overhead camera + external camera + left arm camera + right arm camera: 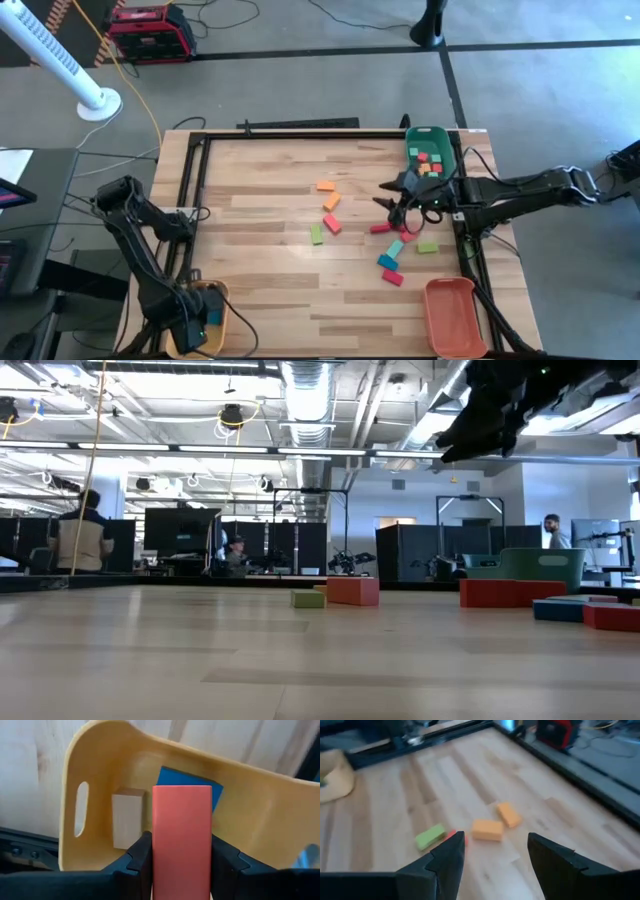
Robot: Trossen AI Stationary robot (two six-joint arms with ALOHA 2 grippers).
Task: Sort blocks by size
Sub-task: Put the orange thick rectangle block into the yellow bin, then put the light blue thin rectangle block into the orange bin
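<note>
Only wrist view shows red block (181,840).

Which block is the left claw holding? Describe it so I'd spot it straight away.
Find the yellow tray at the table's near left corner. The left gripper hangs over it, shut on a long red block. Unlike the tan block and blue block lying inside, it is clamped between the fingers.

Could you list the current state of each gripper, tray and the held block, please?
left gripper: shut on red block, above yellow tray
right gripper: open, empty, above the table
yellow tray: holds tan block and blue block
green tray: holds small blocks
orange tray: empty
</note>
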